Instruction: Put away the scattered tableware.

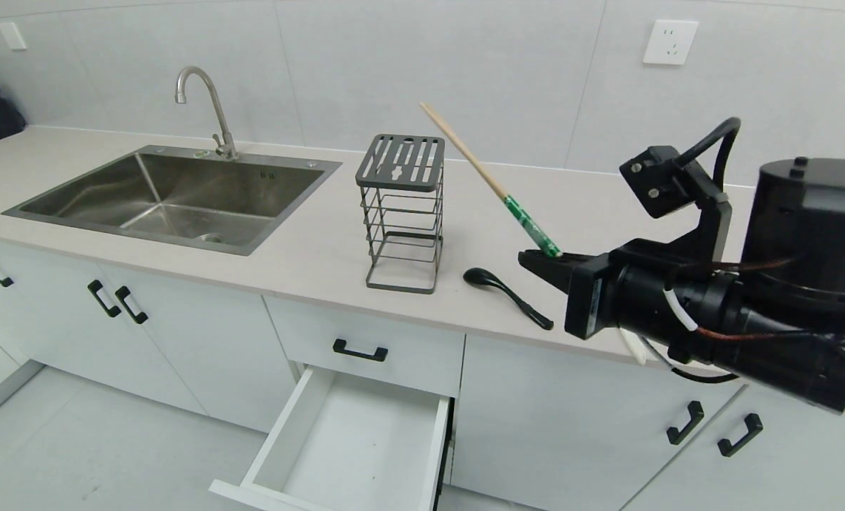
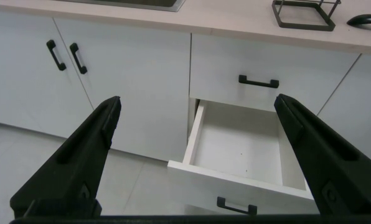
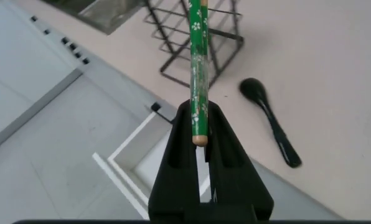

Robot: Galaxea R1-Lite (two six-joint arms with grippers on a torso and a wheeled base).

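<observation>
Chopsticks (image 1: pixel 489 181), green-ended, pinched in the right gripper (image 1: pixel 546 261), slanting up beyond it; black spoon (image 1: pixel 507 291) lies just beside; left gripper (image 2: pixel 198 102) spread, facing the open drawer (image 2: pixel 235 146).

A dark grey wire rack with a slotted top (image 1: pixel 401 162) stood upright near the front edge of the pale counter (image 1: pixel 308 248), well apart from the steel sink (image 1: pixel 181 199). On the rack's other side a black spoon (image 1: pixel 511 298) lay in the narrower gap before the right gripper (image 1: pixel 539 261), which held two wooden chopsticks with green ends (image 1: pixel 489 179) slanting up over that gap. Below, a white drawer (image 1: pixel 365 454) stood pulled out, open from above, and the left gripper (image 2: pixel 197 99) faced it with jaws spread wide.
</observation>
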